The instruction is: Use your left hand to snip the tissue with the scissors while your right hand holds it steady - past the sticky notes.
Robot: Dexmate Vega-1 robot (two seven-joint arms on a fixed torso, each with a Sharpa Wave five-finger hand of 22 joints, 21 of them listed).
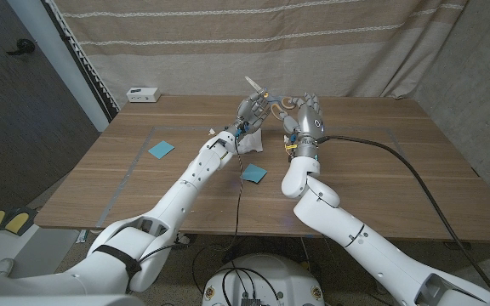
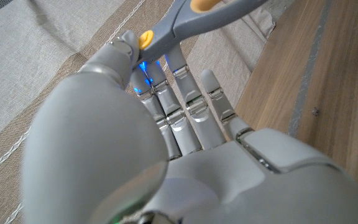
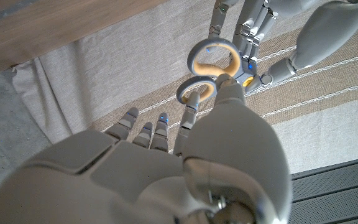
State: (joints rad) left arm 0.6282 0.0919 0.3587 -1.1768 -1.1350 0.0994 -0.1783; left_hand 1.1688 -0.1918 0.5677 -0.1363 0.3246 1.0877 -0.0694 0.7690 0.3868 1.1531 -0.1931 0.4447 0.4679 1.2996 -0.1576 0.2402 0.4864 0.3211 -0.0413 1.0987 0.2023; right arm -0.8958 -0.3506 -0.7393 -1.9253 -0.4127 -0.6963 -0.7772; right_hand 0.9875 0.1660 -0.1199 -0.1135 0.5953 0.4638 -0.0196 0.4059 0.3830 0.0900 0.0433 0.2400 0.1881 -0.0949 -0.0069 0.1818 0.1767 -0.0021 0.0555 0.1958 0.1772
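We recorded, from the robot's left across to its right, the following items. A white box (image 1: pixel 142 93) stood at the far edge of the wooden table (image 1: pixel 398 183), well to the left of the left hand. One blue sticky note (image 1: pixel 161 150) lay nearer the robot than that hand and to its left. The left hand (image 1: pixel 250 110) was raised over the far middle of the table, gripping the scissors (image 1: pixel 256 88) at their pivot between thumb and fingers; in the left wrist view the grey handles and yellow pivot (image 2: pixel 145 40) sat against its fingers (image 2: pixel 185 93). The scissor tips pointed up and away from the hand toward the curtain (image 1: pixel 253 42). The white tissue (image 1: pixel 251 142) lay on the table just below the left hand, on the robot's side of it, and we could not tell whether either hand touched it. A second blue sticky note (image 1: pixel 253 173) lay nearer the robot than the tissue. The right hand (image 1: pixel 306 119) stood just beside the left, fingers upright; in the right wrist view one of its fingers (image 3: pixel 191 109) reached into a grey, yellow-lined handle loop (image 3: pixel 197 91) of the scissors, so both hands held the tool. A black cable (image 1: pixel 415 183) ran back from the right wrist.
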